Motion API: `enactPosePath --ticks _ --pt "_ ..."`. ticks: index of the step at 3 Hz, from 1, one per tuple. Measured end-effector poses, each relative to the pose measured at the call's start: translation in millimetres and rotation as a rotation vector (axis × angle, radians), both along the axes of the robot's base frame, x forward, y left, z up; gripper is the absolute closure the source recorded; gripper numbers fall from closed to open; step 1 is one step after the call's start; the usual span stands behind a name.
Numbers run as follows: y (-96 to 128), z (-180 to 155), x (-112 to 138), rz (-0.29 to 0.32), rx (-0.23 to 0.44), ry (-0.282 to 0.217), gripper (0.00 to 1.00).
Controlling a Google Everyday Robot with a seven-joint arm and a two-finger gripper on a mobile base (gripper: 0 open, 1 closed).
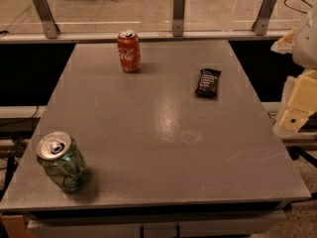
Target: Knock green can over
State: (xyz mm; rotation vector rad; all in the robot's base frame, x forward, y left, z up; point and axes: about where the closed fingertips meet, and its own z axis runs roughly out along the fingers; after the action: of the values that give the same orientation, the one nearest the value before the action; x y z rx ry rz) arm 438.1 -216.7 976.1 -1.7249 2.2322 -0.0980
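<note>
The green can [62, 161] stands upright near the front left corner of the grey table [163, 128]. It is shiny green with pale markings and a silver pull-tab top. My gripper [297, 90] shows as pale cream parts at the right edge of the view, beyond the table's right side. It is far from the green can and touches nothing on the table.
A red Coca-Cola can [129, 51] stands upright at the back of the table, left of centre. A black snack bar [208, 82] lies flat at the back right. A glass railing with metal posts [179, 13] runs behind the table.
</note>
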Motion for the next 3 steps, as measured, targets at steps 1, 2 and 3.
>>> enactPosePath --ticks 1,2,3 --pt "2 1 0 0.003 0.005 -0.009 0.00" --pt "30 -12 -3 0.062 0.079 -0.009 0.00" --pt "102 -39 -20 0.209 0.222 0.006 0.00"
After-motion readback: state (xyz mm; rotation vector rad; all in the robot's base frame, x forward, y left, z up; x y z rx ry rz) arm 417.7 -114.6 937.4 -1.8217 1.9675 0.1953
